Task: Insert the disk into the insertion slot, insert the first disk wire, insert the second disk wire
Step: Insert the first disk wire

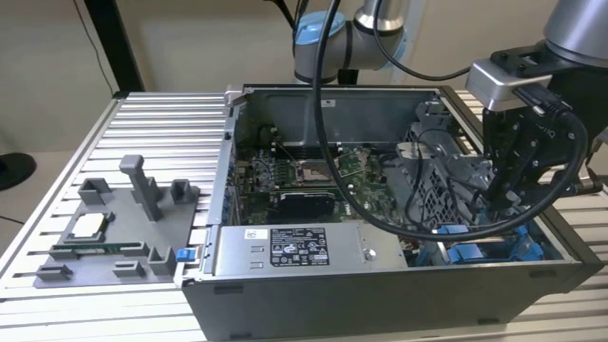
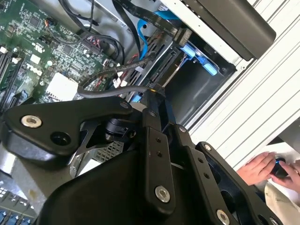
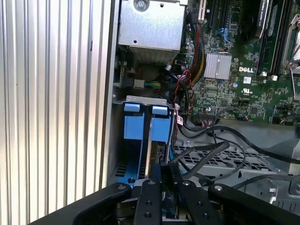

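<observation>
The disk [image 3: 154,146] stands on edge in the insertion slot [image 3: 140,100], with its blue carrier [image 3: 161,127] showing at the front right corner of the open computer case [image 1: 380,299]. My gripper [image 1: 499,198] reaches down into that corner. In both wrist views the fingers [image 3: 151,190] come together on a black connector [image 3: 167,169] of a dark disk wire [image 2: 108,91], right at the disk's edge. My gripper [image 2: 151,96] is shut on that wire. A second black flat wire [image 2: 180,33] ends beside a blue tab [image 2: 201,61]; I cannot tell whether it is plugged in.
The grey power-supply box [image 1: 285,249] lies along the case's front. A perforated metal cage [image 3: 225,159] and loose cables crowd the gripper. The motherboard [image 1: 314,174] fills the case floor. A grey fixture [image 1: 114,235] sits on the ribbed table. A person's hands [image 2: 262,168] rest beyond the case.
</observation>
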`<state>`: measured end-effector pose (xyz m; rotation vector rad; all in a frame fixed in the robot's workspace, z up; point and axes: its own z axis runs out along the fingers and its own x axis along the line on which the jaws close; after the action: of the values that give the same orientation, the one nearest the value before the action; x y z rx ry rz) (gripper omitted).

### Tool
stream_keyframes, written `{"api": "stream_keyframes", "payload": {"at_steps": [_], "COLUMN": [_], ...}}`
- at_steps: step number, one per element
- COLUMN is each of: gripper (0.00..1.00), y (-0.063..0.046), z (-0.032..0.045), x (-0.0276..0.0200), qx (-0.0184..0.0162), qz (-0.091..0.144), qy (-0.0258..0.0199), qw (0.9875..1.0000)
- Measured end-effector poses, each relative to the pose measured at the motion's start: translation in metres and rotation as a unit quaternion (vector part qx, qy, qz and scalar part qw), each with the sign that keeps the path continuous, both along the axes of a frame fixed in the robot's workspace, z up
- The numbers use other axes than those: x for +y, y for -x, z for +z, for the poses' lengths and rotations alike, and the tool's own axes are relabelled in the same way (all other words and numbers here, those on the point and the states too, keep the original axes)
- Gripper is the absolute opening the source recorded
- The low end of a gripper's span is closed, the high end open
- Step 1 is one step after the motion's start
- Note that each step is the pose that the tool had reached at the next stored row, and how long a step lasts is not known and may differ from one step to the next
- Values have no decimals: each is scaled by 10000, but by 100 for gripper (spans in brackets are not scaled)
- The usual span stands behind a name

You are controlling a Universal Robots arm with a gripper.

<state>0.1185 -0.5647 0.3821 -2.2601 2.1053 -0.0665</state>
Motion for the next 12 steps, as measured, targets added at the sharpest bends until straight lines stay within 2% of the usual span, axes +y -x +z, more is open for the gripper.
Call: {"api": "stream_keyframes", "payload": {"at_steps": [3, 10, 12], "gripper": [0, 0, 0], "y": [-21, -113, -116], "z": [-1, -4, -5], "x": [-33, -180, -186], "qx": [5, 40, 41], "qz": [0, 0, 0], "qy": [-24, -117, -121], "qw": [10000, 9999, 9999]}}
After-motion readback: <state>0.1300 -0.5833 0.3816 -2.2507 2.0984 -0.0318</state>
